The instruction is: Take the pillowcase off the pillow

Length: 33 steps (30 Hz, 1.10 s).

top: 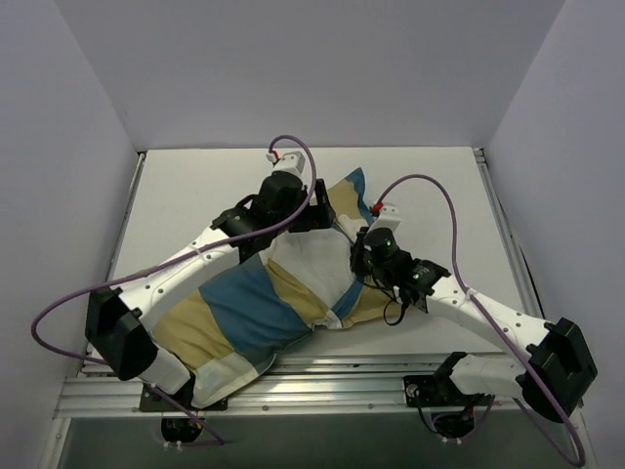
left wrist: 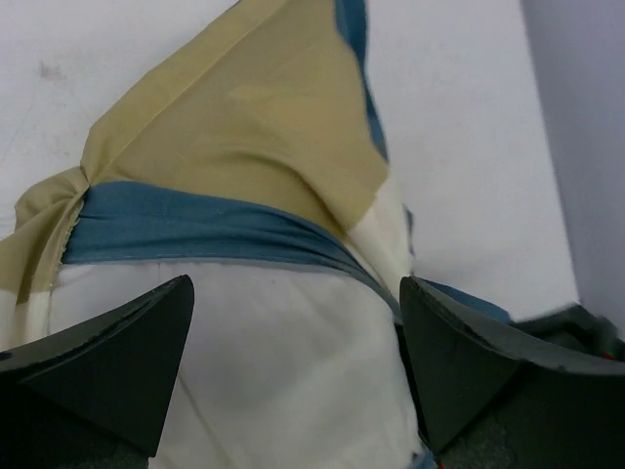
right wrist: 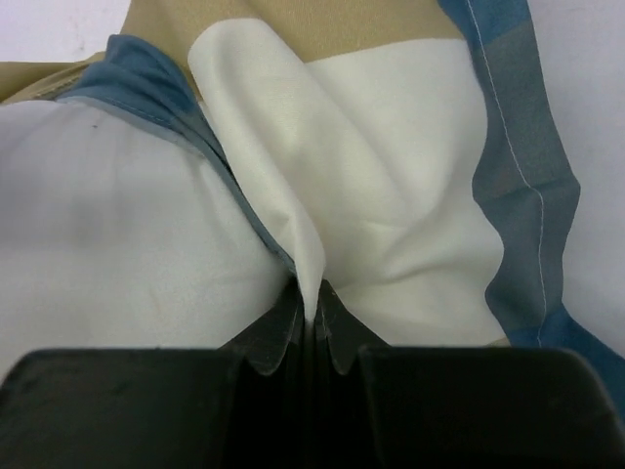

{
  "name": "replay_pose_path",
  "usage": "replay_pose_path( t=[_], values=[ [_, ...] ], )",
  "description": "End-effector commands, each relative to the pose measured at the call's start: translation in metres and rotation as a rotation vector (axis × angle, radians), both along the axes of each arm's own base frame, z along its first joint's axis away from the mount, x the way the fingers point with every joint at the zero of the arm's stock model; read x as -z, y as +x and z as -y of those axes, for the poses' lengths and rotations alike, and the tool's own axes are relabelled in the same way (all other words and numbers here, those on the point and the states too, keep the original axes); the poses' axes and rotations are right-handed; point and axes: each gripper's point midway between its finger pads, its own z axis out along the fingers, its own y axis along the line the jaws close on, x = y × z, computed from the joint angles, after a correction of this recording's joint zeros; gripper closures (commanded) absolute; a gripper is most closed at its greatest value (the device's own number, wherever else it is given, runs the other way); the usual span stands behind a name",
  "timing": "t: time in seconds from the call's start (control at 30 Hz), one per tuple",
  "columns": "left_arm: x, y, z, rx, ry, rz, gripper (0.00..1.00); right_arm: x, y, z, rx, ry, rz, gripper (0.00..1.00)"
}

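**Right gripper pinching a pillowcase fold, left gripper spread over the open end**

We see the flat white table (top: 195, 186) under everything. On it lies the thin patchwork fabric pillowcase (top: 234, 318) in blue, tan and cream blocks, running diagonally from the near-left edge up towards both grippers. Most of it sits behind and below the left gripper, under the white left arm (top: 186, 269).

The plump plain white pillow (right wrist: 107, 244) is inside the cover. Its bare white surface shows at the far end, right beneath the left gripper and just left of the right gripper. The blue hem of the cover is bunched around it.

The white right arm (top: 488, 313) reaches in from the near-right.

The left gripper (left wrist: 295, 283) is spread wide, with nothing between its dark fingers (left wrist: 117, 362). It sits over the bare pillow; we cannot tell if it touches. The blue band and a tan flap of the cover lie just ahead of it.

The right gripper (right wrist: 312, 313) is clamped tight on a raised cream fold of the pillowcase. The fold rises straight out from between its tips, with a blue stitched edge off to its right.

Purple cables (top: 293, 142) loop above each wrist.
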Motion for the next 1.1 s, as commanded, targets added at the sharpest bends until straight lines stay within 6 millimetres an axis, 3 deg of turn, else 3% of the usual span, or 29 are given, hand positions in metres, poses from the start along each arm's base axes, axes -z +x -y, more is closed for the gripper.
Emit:
replay_pose_path(
  t=[0.0,0.23,0.5,0.8,0.9,1.03,1.07],
  values=[
    [0.043,0.002,0.002,-0.012,0.093,-0.088,0.05,-0.003,-0.041,-0.032,-0.017,0.144,-0.062,1.00],
    [0.075,-0.023,0.008,0.011,0.098,-0.146,0.05,-0.001,-0.043,-0.007,0.084,0.075,-0.053,1.00],
    [0.117,-0.041,0.014,0.052,0.091,-0.202,0.02,-0.004,-0.038,0.006,0.105,0.029,-0.042,1.00],
    [0.139,-0.050,0.033,0.131,0.048,-0.187,0.00,0.005,-0.018,0.046,0.167,-0.014,-0.097,1.00],
    [0.149,-0.053,0.040,0.149,0.047,-0.189,0.00,0.005,-0.015,0.044,0.139,-0.028,-0.102,1.00],
    [0.171,-0.054,0.051,0.168,0.068,-0.207,0.12,0.014,-0.014,0.023,0.047,-0.013,-0.140,1.00],
    [0.181,-0.056,0.052,0.172,0.081,-0.222,0.21,0.017,-0.014,0.019,0.033,-0.012,-0.148,1.00]
  ],
)
